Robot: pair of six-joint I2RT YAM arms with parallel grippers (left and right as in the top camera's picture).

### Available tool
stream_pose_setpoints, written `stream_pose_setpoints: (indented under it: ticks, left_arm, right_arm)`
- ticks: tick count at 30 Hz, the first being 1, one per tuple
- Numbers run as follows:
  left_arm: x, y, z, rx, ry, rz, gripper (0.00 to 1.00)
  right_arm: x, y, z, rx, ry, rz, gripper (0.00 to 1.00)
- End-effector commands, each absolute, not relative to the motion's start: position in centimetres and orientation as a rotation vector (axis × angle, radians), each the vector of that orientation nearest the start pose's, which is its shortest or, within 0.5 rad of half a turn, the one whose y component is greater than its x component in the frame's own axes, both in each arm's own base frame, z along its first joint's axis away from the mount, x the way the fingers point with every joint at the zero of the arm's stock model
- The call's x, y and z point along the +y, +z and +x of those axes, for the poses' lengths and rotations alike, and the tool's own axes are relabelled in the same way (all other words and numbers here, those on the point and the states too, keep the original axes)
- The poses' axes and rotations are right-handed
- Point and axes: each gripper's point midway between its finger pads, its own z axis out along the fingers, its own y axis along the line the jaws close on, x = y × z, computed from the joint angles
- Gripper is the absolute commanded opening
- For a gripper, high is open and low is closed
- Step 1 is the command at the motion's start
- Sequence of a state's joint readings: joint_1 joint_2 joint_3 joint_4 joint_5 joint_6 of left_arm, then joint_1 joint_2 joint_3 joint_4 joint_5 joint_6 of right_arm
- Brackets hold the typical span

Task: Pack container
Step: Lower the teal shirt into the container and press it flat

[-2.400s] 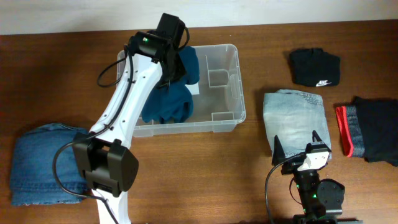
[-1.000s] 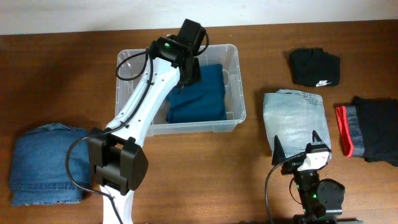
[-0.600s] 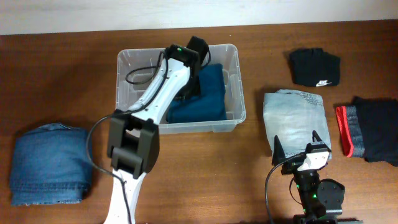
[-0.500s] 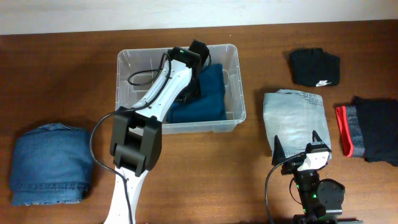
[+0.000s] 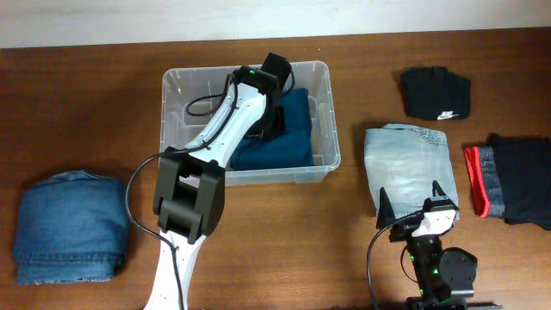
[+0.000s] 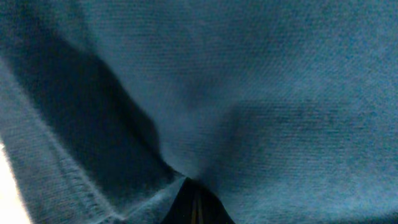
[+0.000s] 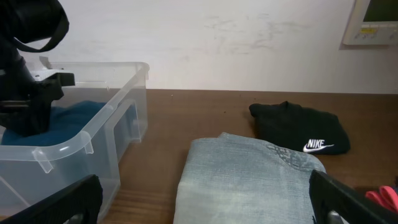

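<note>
The container (image 5: pixel 182 129), a clear plastic bin, stands at the back middle of the table; its near corner shows in the right wrist view (image 7: pixel 93 134). A folded teal garment (image 5: pixel 293 142) lies in its right half. My left gripper (image 5: pixel 277 114) reaches down into the bin onto that garment. In the left wrist view the teal garment (image 6: pixel 280 93) fills the frame and puckers around my left gripper (image 6: pixel 196 208), whose tips are shut and pressed into the cloth. My right gripper (image 5: pixel 409 202) rests open near the front right, its fingers (image 7: pixel 62 199) wide apart and empty.
Folded light denim (image 5: pixel 406 159) lies just beyond the right gripper. A black Nike garment (image 5: pixel 436 93) sits at the back right and a dark garment with a red band (image 5: pixel 516 176) at the right edge. Folded blue jeans (image 5: pixel 65 226) lie at the front left.
The teal garment, earlier hanging from my left gripper at the bin's left, now lies in the right half. The left gripper has dropped onto it and closed fully. The right arm is unmoved.
</note>
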State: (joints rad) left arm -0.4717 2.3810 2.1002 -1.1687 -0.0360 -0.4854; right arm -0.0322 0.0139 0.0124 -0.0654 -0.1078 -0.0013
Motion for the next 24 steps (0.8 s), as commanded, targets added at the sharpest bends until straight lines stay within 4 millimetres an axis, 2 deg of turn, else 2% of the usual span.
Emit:
stream_pose_setpoints:
  ticks: [1, 11, 16, 24]
  left_arm:
    - [-23.5, 4.0, 43.8, 3.026, -0.096, 0.047, 0.01]
    - [-23.6, 4.1, 43.8, 3.022, -0.100, 0.059, 0.01]
    - [-24.8, 4.2, 44.0, 3.013, -0.188, 0.101, 0.01]
    - [-25.1, 4.2, 43.8, 3.013, -0.189, 0.112, 0.01]
  right_arm:
    - [1.1, 15.9, 24.6, 1.636, 0.067, -0.065, 0.98]
    - [1.1, 15.9, 24.6, 1.636, 0.067, -0.065, 0.98]
    - [1.1, 15.9, 24.6, 1.636, 0.067, -0.065, 0.99]
    - [1.1, 15.9, 24.6, 1.636, 0.067, -0.065, 0.99]
